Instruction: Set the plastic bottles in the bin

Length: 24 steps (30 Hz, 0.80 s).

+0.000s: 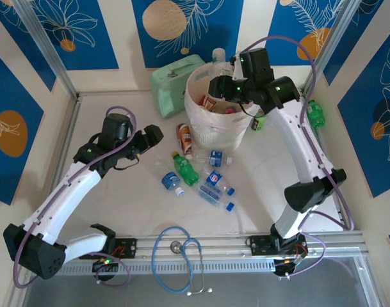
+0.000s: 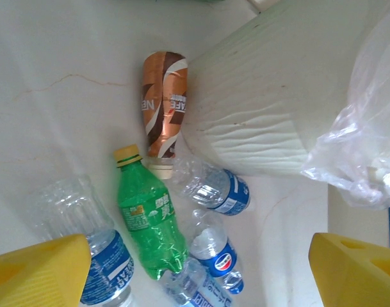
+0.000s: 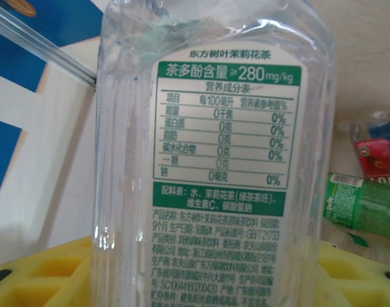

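Six or so bottles [image 1: 211, 192] lie loose on the table [image 1: 137, 211], clustered at six o'clock of the bin [image 1: 198, 125]. A brown bottle [image 2: 164, 105] lies just beside the bin wall, and a green bottle [image 2: 146, 220] lies next to it, their caps near each other. A far bottle [image 1: 316, 114] lies at three o'clock of the bin, beyond the right arm.

The right gripper [image 3: 201, 281] is clamped on a clear tea bottle [image 3: 214, 160], which is pinched between its yellow fingers [image 3: 47, 268]. In the top view it is placed over the middle of the bin's opening. The left gripper [image 2: 200, 252] is spread, with nothing between its fingers, above the loose cluster.

Step in hand, as judged: delivery of the tea bottle by the right arm, while a pick is lined up by the left. The next move is judged to call for the tea bottle to be released into the bin, clear of the liner bag [image 2: 364, 141]. For the left arm, one bottle is to be singled out; its neighbours lie touching and could be nudged.
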Motion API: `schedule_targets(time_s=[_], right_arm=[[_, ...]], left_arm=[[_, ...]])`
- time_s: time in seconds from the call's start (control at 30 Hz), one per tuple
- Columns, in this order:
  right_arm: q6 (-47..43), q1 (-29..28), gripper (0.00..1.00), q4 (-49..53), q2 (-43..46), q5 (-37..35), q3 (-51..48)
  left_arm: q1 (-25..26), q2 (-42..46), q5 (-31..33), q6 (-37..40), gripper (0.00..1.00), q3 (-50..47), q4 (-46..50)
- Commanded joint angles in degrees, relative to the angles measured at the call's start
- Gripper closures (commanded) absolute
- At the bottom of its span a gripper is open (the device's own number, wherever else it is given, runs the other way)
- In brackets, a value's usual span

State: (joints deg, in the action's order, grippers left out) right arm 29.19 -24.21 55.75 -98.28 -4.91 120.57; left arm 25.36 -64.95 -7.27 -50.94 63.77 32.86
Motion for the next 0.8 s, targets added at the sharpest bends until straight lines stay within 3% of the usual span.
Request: schedule_targets(time_s=[0.0,0.1,0.37,0.6,0.77], right_arm=[[-1.89,0.95,0.47,0.56,-1.55,1.74,3.35],[-2.45,1.48,0.43,1.59,-3.85,2.15,5.45],[-3.0,1.44,0.21,2.7,-5.57,2.28,7.83],[-3.04,0.48,0.18,3.36,-2.6,1.34,7.85],[-2.71,-3.27,0.18,2.17,5.25,-0.93,1.5]], left_arm=[[0.8,-0.69,2.07,2.68,0.12,-0.57,2.25],[1.29,-1.34,2.6,2.72,0.12,-1.44,2.31],[2.65,-2.55,4.63,2.42,0.12,-2.77,3.35],[3.29,-3.42,5.59,1.46,0.12,-3.63,4.14],[4.22,-4.54,6.53,0.51,0.13,-3.78,4.84]])
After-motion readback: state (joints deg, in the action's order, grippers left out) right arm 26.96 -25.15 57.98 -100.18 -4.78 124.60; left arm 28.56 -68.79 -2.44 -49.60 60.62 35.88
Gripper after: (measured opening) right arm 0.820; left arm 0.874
